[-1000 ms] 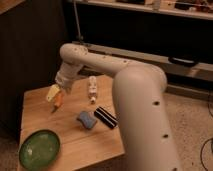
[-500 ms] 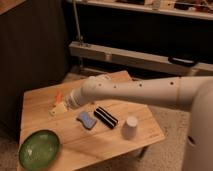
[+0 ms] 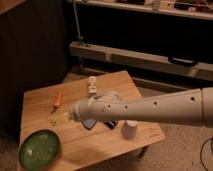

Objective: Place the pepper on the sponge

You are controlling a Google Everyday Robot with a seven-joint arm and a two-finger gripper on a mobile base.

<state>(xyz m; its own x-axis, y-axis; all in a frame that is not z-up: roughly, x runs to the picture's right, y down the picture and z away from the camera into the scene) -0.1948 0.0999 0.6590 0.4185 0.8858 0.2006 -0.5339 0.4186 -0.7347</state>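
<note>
My end effector (image 3: pixel 61 118) hangs low over the tabletop (image 3: pixel 100 150), near the pepper (image 3: pixel 58 100) lying on the wood, apart from the sponge (image 3: pixel 90 123) half hidden under my arm; whether it is wide or narrow I cannot tell.

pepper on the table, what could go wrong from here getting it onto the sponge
1. The pepper lies loose on the table, with the gripper just in front of it; a nudge could roll it toward the left edge.
2. The arm covers most of the sponge, only a blue sliver shows; the drop could miss.
3. The black striped block and white cup sit beside the arm; a swing could knock them.
</note>
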